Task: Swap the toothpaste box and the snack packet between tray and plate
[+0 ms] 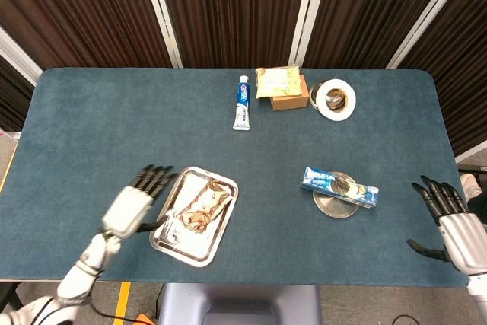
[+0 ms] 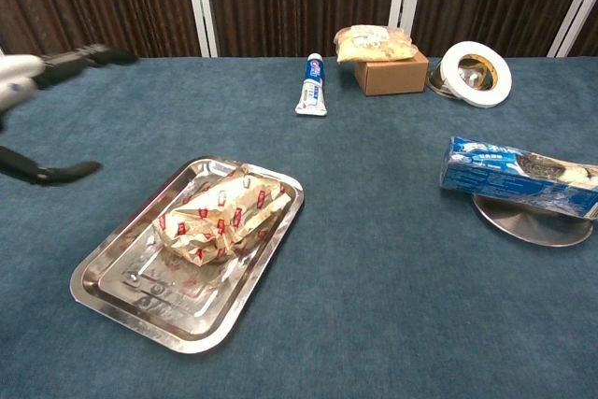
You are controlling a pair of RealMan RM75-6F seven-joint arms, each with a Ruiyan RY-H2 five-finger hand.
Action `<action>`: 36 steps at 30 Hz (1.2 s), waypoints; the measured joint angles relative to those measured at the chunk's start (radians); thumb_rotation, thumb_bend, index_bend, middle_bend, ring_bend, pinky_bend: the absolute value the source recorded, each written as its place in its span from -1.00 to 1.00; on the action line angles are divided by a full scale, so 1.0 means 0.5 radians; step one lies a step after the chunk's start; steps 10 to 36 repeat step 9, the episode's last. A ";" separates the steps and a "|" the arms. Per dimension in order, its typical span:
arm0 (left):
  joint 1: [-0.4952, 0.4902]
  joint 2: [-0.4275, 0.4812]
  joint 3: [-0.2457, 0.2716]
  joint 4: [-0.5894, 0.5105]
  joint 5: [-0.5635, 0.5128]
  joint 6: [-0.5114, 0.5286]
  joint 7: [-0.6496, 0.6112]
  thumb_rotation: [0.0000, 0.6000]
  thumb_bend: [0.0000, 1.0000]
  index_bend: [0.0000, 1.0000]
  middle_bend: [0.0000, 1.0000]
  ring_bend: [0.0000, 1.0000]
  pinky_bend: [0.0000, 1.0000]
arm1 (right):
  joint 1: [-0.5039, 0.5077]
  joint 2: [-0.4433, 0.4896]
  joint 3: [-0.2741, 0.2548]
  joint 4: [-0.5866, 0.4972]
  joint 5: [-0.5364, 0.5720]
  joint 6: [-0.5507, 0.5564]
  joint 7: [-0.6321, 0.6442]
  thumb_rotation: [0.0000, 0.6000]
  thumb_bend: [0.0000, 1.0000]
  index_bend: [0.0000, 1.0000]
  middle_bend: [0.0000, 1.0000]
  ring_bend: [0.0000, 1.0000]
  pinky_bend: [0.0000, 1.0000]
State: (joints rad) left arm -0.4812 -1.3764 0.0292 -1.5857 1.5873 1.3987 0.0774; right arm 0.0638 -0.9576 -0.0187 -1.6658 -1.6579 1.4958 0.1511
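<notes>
Left hand (image 1: 135, 202) hovers just beside the tray's (image 1: 219, 234) left edge with fingers spread and nothing in them, while the right hand (image 1: 450, 222) hangs off the bench's (image 1: 91, 119) right end, fingers likewise apart and empty. Inside the tray lies the crumpled snack packet (image 2: 219, 222), free of either hand. Well to the right, the toothpaste box (image 2: 519, 176) rests flat across the small round plate (image 2: 533, 222), overhanging it on both sides.
</notes>
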 measured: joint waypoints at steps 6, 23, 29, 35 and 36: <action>0.482 0.077 0.090 0.189 0.075 0.631 -0.043 1.00 -0.30 -1.00 -1.00 -1.00 -1.00 | -0.033 -0.198 0.013 -0.004 0.030 0.029 -0.410 1.00 -0.50 -1.00 -1.00 -1.00 -1.00; 0.572 0.125 0.102 0.238 0.074 0.713 -0.086 1.00 -0.28 -1.00 -1.00 -1.00 -0.95 | -0.042 -0.247 -0.011 -0.010 -0.021 0.036 -0.479 1.00 -0.50 -1.00 -1.00 -1.00 -1.00; 0.572 0.125 0.102 0.238 0.074 0.713 -0.086 1.00 -0.28 -1.00 -1.00 -1.00 -0.95 | -0.042 -0.247 -0.011 -0.010 -0.021 0.036 -0.479 1.00 -0.50 -1.00 -1.00 -1.00 -1.00; 0.572 0.125 0.102 0.238 0.074 0.713 -0.086 1.00 -0.28 -1.00 -1.00 -1.00 -0.95 | -0.042 -0.247 -0.011 -0.010 -0.021 0.036 -0.479 1.00 -0.50 -1.00 -1.00 -1.00 -1.00; 0.572 0.125 0.102 0.238 0.074 0.713 -0.086 1.00 -0.28 -1.00 -1.00 -1.00 -0.95 | -0.042 -0.247 -0.011 -0.010 -0.021 0.036 -0.479 1.00 -0.50 -1.00 -1.00 -1.00 -1.00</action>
